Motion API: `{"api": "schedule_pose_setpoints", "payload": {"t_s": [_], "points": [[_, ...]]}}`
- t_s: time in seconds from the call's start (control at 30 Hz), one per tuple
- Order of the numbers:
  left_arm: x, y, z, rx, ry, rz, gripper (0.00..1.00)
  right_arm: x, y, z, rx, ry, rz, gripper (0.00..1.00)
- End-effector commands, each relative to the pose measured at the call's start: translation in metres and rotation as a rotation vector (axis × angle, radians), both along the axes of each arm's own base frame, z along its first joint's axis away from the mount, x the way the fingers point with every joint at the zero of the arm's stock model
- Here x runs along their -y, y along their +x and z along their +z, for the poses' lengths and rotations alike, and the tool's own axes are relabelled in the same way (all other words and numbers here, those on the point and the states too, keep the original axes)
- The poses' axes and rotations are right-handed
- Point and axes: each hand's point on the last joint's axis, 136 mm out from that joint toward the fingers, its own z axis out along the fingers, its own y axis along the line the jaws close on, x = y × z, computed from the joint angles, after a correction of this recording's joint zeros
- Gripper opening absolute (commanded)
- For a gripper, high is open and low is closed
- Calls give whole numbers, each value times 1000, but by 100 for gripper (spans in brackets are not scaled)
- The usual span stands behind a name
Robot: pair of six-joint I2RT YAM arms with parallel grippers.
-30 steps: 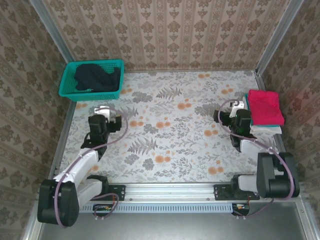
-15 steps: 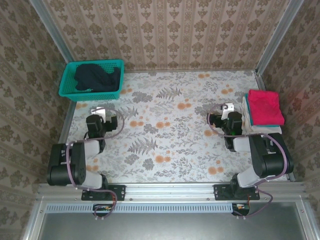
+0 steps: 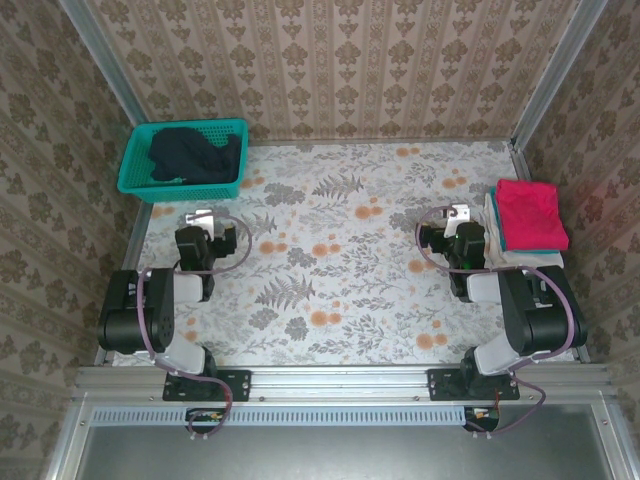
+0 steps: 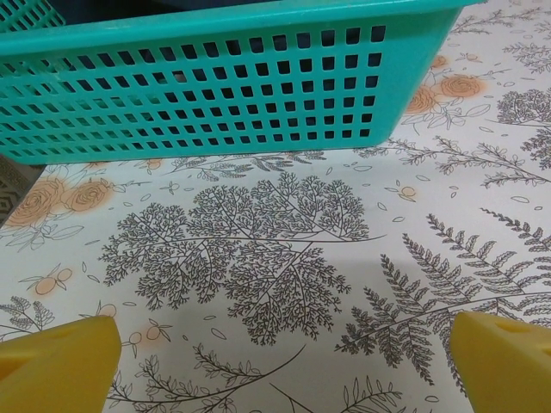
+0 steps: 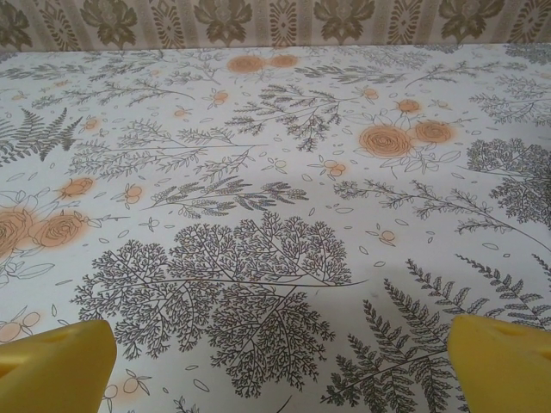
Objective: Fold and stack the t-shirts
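Note:
A folded red-pink t-shirt tops a stack at the table's right edge. A thin teal and white edge of the shirt beneath it shows at the front. The dark navy t-shirt lies crumpled in the teal basket at the back left. My left gripper rests low just in front of the basket, open, its yellow fingertips wide apart over bare tabletop. My right gripper sits left of the stack, also open, with nothing between its fingertips.
The basket's mesh wall stands close ahead of the left gripper. Flowered tablecloth stretches ahead of the right gripper to the patterned back wall. Both arms are folded back over their bases.
Both arms have folded back toward their bases, elbows pulled in. The grippers stay low on the table and open. The shirts have not moved.

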Motion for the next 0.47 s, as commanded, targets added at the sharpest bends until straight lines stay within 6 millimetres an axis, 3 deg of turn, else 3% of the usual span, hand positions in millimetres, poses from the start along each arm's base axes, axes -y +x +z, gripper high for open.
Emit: {"api": "schedule_pose_setpoints", "payload": {"t_s": [0.0,0.43], "points": [[1,5,12,44,10,-2,100,5,6,5,17,-3,-24,100],[2,5,11,42,7,-5,100,5,6,7,20,-3,-25,100]]}}
